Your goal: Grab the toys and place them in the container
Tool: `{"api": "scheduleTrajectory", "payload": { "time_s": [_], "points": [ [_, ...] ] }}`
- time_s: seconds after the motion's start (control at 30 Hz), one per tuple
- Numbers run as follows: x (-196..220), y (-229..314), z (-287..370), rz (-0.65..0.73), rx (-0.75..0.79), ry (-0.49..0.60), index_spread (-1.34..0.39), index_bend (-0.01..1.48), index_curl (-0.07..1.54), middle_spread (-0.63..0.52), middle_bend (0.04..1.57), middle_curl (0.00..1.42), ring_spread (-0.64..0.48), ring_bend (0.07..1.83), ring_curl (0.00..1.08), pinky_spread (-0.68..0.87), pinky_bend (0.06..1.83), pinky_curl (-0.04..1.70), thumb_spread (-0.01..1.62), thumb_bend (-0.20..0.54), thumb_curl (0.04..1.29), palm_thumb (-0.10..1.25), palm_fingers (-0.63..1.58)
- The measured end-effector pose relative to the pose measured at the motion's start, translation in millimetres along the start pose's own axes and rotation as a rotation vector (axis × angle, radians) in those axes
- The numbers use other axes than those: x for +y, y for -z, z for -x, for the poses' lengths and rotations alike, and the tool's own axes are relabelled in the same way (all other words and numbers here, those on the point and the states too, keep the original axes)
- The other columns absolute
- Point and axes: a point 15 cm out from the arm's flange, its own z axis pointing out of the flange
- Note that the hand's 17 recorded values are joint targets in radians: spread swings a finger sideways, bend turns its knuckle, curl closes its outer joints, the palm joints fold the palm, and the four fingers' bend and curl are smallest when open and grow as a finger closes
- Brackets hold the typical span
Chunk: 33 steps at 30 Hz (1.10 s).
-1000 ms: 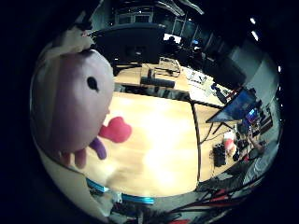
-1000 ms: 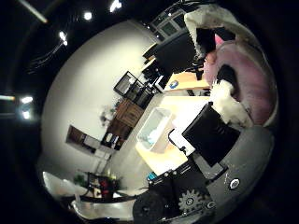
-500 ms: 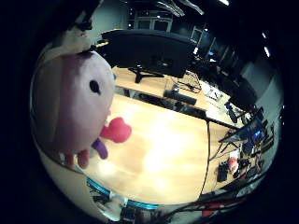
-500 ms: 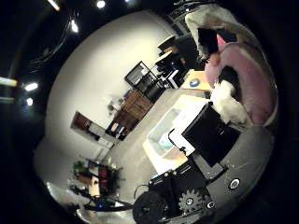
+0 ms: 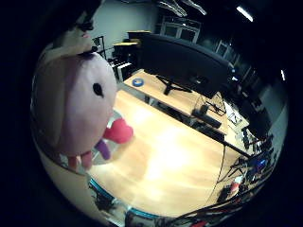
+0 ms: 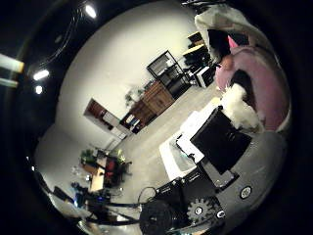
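A pink plush toy (image 5: 71, 99) with a black eye fills much of the little finger side view, close to the palm. A magenta part (image 5: 118, 130) sticks out at its lower side. It hangs above a wooden table (image 5: 180, 156). The thumb side view shows the same toy (image 6: 262, 83) pressed against my right hand (image 6: 220, 147), whose black and white fingers curl against it. A pale box (image 6: 181, 152), perhaps the container, shows on the floor side beside the fingers; I cannot tell for sure.
A dark monitor (image 5: 185, 59) stands on a desk beyond the wooden table, with a small blue thing (image 5: 138, 82) near it. The thumb side view shows a wooden cabinet (image 6: 156, 98) and a dark shelf (image 6: 166, 65) against a pale wall.
The room has swung across both views, so the hand has turned. The plush toy stays in the same place against the palm.
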Motion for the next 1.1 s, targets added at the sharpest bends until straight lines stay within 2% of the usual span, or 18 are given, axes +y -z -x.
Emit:
{"api": "scheduleTrajectory", "payload": {
  "time_s": [0.93,1.1],
  "points": [
    [-14.4,-73.3,84.2,0.082,-0.136,0.13,-0.48,0.8,1.11,-0.43,0.91,1.24,-0.32,1.25,0.9,-0.26,1.54,0.6,1.03,-0.008,0.9,1.04,0.97],
    [-12.3,-88.9,86.4,0.099,-0.122,0.136,-0.48,0.79,1.11,-0.44,0.9,1.24,-0.32,1.24,0.9,-0.26,1.54,0.6,1.03,-0.008,0.91,1.04,0.97]
  ]
}}
